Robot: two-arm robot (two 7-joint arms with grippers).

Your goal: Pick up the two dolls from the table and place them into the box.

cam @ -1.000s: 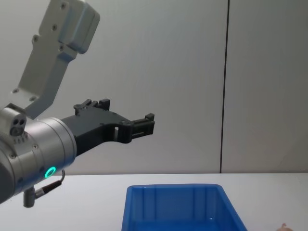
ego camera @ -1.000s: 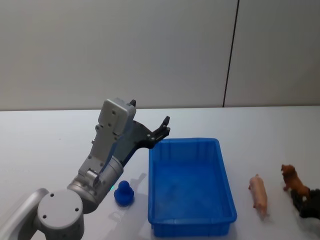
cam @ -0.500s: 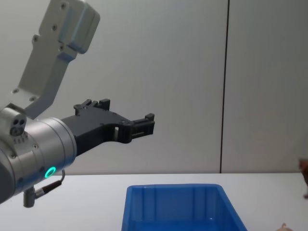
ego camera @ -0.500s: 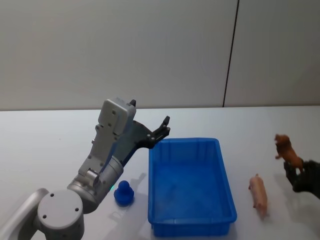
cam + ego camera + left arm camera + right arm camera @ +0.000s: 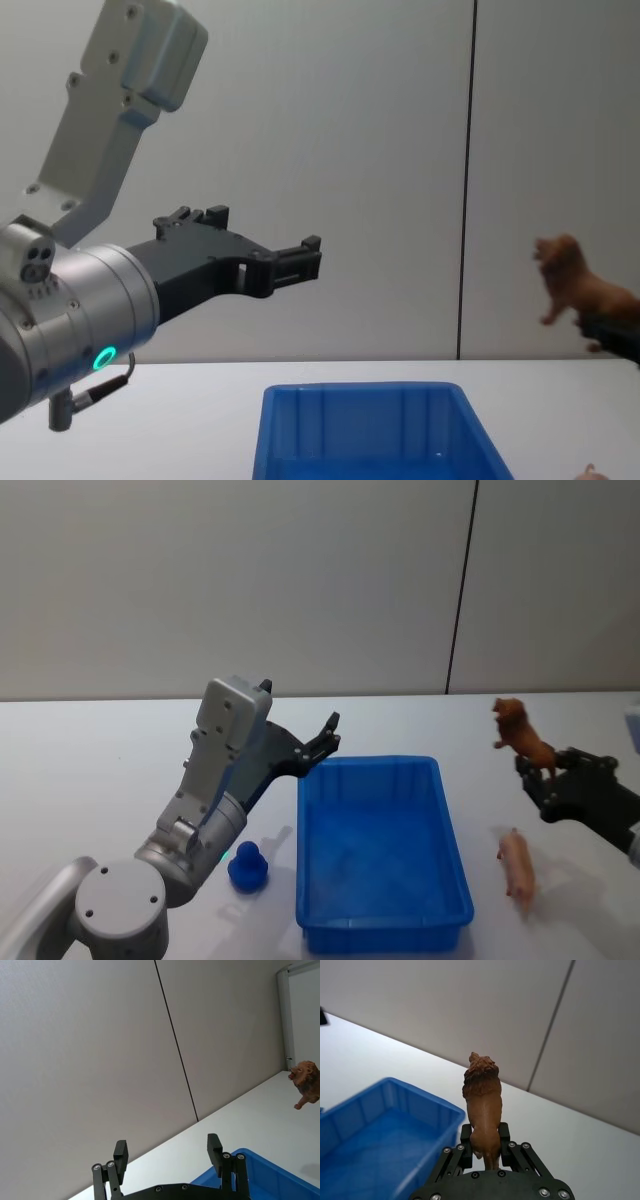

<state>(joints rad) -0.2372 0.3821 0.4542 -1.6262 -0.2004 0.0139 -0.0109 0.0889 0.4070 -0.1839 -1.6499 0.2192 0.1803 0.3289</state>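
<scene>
A reddish-brown lion doll (image 5: 519,734) hangs in the air to the right of the blue box (image 5: 452,838), above the white table (image 5: 100,770). My right gripper (image 5: 541,771) is shut on its hind legs, and the right wrist view shows the lion doll (image 5: 482,1097) upright between the fingers (image 5: 504,1136). A pinkish-tan pig doll (image 5: 518,871) lies on the table right of the box, below the lion. My left gripper (image 5: 327,735) is raised and open over the box's far left corner, holding nothing. From the chest, the lion doll (image 5: 572,286) floats high to the right of the box (image 5: 370,420).
A small blue rounded toy (image 5: 247,867) sits on the table left of the box, beside my left arm. A grey wall with a dark vertical seam stands behind the table. The pig's pink tip (image 5: 589,470) shows in the chest view's lower right corner.
My right gripper has lifted the lion doll off the table and carried it up and left, closer to the box. The left arm, pig doll and box have not moved.
</scene>
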